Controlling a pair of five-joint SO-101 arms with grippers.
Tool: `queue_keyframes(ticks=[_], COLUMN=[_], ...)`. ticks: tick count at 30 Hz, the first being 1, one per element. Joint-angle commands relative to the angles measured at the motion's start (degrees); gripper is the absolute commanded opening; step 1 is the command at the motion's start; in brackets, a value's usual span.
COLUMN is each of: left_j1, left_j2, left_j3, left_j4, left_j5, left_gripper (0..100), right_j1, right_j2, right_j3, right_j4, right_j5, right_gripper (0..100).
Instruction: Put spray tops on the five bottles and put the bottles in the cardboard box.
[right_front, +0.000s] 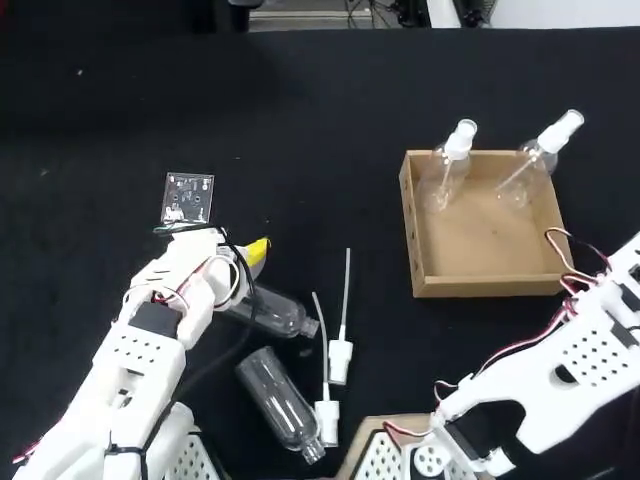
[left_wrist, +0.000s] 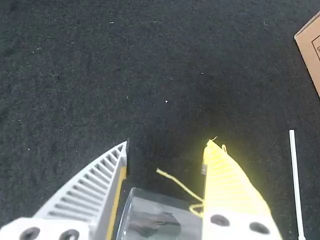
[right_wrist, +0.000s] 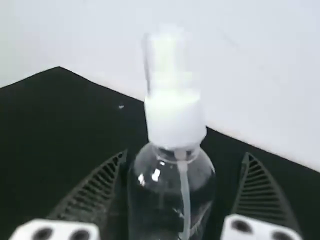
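A clear bottle (right_front: 268, 311) without a top lies on the black table, its neck towards the cardboard box (right_front: 415, 240). My left gripper (right_front: 245, 278) is part open at its base; in the left wrist view the bottle (left_wrist: 155, 220) sits tight between the white and yellow fingers of the left gripper (left_wrist: 167, 143). A second bare bottle (right_front: 285, 403) lies nearer the front. Two spray tops (right_front: 340, 355) (right_front: 326, 405) lie beside them. Two capped bottles (right_front: 447, 160) (right_front: 535, 155) lean inside the box. My right gripper (right_wrist: 185, 154) is open before an upright capped bottle (right_wrist: 172, 180), seen in front of a white wall.
A small printed card (right_front: 188, 198) lies behind the left arm. The right arm's white body (right_front: 570, 370) crosses the front right corner, beside the box. The box corner (left_wrist: 310, 45) and a spray tube (left_wrist: 295, 180) show past the left gripper.
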Motion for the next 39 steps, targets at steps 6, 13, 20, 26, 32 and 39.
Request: queue_keyframes(ticks=[6,13,20,26,32,39], left_j1=[0.3,0.3,0.3,0.3,0.3,0.3], left_j2=[-0.4,-0.4,-0.4,-0.4,-0.4,-0.4], left_j3=[-0.7,-0.7,-0.7,-0.7,-0.7,-0.7], left_j4=[-1.2,-1.2,-1.2,-1.2,-1.2,-1.2], left_j5=[0.0,0.0,0.0,0.0,0.0,0.0], left_gripper=[23,23,23,23,23,23], right_j1=[-0.9,-0.9,-1.0,-0.8,-0.3,-0.8], right_j2=[-5.2,-5.1,-5.1,-5.1,-5.5,-5.1], right_j3=[-0.5,-0.3,-0.2,-0.2,-0.2,2.6], right_j4=[0.4,0.4,0.4,0.4,0.4,0.4], right_j5=[0.4,0.4,0.4,0.4,0.4,0.4], right_gripper=[28.6,28.6,19.2,7.7,1.9,16.3])
